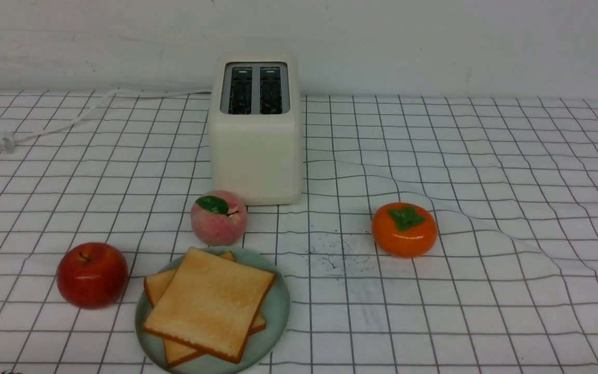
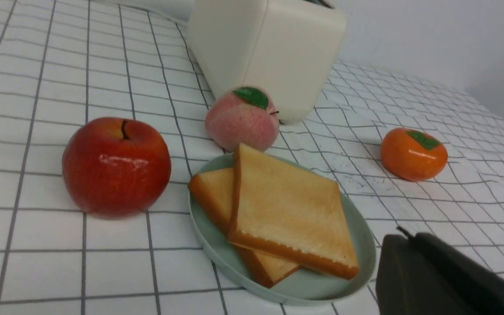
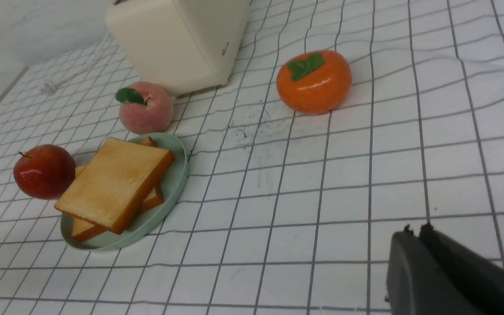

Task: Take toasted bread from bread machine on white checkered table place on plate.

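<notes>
Toasted bread [image 1: 208, 304] — two stiff, light, crumbly slices stacked on the plate [image 1: 278, 311]; likely best pinched by a crust edge. Left gripper [image 2: 403, 232] and right gripper [image 3: 414, 229] — jaws together, holding nothing.

Count: toast slices [image 1: 211, 306], 2, stacked. Plate [image 1: 278, 317], 1. Toaster [image 1: 256, 150], 1, with 2 slots. Red apple [image 1: 92, 274], 1. Peach [image 1: 218, 218], 1. Persimmon [image 1: 404, 230], 1.
</notes>
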Robot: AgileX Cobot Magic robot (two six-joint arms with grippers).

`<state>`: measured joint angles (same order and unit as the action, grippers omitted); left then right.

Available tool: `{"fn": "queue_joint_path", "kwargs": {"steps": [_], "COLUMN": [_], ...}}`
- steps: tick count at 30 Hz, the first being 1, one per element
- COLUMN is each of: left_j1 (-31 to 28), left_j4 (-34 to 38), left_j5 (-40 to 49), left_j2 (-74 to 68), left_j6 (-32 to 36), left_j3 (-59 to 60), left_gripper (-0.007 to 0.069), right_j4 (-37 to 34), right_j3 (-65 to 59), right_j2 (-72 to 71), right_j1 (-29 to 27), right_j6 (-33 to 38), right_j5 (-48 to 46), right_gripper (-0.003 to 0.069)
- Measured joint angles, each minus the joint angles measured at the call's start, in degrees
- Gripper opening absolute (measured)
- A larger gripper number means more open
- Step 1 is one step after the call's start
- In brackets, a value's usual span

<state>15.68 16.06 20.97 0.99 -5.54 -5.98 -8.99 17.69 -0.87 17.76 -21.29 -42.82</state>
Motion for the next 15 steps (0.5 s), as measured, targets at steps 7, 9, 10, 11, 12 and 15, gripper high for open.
{"fn": "queue_joint_path", "kwargs": {"steps": [7, 9, 10, 11, 12, 15], "left_j1": [0.0, 0.0, 0.0, 0.0, 0.0, 0.0], "left_j4": [0.0, 0.0, 0.0, 0.0, 0.0, 0.0], "left_j5": [2.0, 2.14, 2.14, 2.27, 2.38, 2.68], "left_j2": [0.0, 0.0, 0.0, 0.0, 0.0, 0.0], "left_j6": [0.0, 0.0, 0.0, 0.0, 0.0, 0.0], "left_j3": [0.75, 0.75, 0.8, 0.8, 0.8, 0.8], "left_gripper": [-0.0013, -0.0013, -0.0013, -0.0013, -0.0013, -0.0013], "right_j4": [-2.58, -1.78, -1.01, -0.15, 1.0, 3.54], "right_j3": [-4.4, -5.07, -5.66, -6.48, -7.51, -10.9], "right_j2": [0.0, 0.0, 0.0, 0.0, 0.0, 0.0], "right_j1": [0.0, 0.0, -0.07, -0.69, -1.98, -7.03], "right_j6": [-0.26, -0.32, -0.24, 0.25, 1.51, 5.53], "right_j5": [0.52, 1.84, 3.61, 5.99, 8.56, 14.74], "right_gripper": [0.0023, 0.0025, 0.0025, 0.0026, 0.0026, 0.0026]}}
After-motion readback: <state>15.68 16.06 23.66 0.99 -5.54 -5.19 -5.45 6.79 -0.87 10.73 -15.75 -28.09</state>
